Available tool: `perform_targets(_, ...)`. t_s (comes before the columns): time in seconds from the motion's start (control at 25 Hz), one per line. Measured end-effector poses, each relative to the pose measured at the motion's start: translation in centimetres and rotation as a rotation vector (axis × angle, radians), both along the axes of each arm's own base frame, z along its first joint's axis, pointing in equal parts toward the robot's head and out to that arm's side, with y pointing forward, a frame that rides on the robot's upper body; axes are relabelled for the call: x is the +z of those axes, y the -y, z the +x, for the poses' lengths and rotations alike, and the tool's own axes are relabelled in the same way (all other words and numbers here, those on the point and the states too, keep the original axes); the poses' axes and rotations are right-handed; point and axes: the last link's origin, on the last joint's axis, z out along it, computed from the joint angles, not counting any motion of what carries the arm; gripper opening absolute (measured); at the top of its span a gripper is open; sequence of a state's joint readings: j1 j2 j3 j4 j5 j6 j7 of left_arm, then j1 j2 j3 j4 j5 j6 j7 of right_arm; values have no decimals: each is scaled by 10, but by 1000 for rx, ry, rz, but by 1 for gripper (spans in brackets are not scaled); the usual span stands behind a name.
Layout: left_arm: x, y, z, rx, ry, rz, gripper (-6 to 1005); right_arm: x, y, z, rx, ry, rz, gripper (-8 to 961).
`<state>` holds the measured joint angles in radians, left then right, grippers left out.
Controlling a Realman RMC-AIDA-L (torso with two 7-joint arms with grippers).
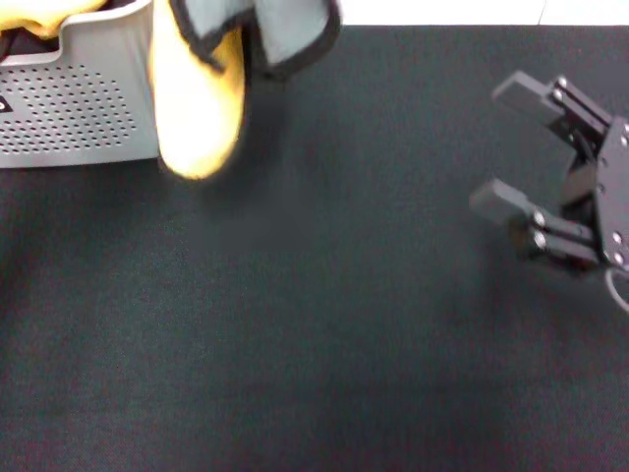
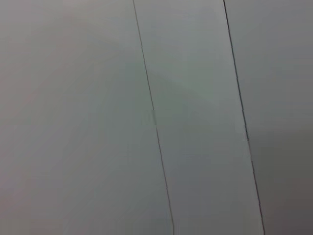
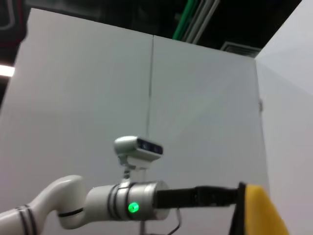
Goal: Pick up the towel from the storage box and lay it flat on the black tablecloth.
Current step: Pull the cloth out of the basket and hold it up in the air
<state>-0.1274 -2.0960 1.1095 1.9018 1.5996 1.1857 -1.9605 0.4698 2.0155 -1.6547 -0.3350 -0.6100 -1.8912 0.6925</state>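
Head view: my right end effector [image 1: 511, 147] hovers over the black tablecloth [image 1: 314, 324] at the right side, its two fingers spread wide and holding nothing. The towel [image 1: 211, 88] hangs well apart from it, at the top, left of centre, yellow face down and grey-teal folds with black border above, draped just beside the storage box [image 1: 79, 108]. Its top runs out of the picture, so I cannot tell what grips it. Yellow cloth [image 1: 39, 25] also shows inside the box. Nothing lies between the right end effector and the towel.

Right wrist view: only here I see the left arm [image 3: 98, 203] reaching sideways, with a yellow towel edge [image 3: 264, 213] at its end.

Left wrist view: bare grey panels [image 2: 195, 117] only.
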Motion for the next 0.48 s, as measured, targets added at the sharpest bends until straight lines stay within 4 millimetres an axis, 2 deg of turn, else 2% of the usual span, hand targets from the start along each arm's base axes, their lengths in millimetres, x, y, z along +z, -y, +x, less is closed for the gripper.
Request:
perform_targets(0.08, -10, -3, -5, 7, -8, -29, 14, 1, -6, -3, -12, -4, 22, 723)
perform_targets(0.28, -17, -5, -8, 11, -13, -51, 16, 0, -26, -14, -28, 16, 44, 720)
perform_targets(0.48, -23, -8, -5, 4, -13, -70, 17, -7, -36, -23, -35, 43, 29, 520)
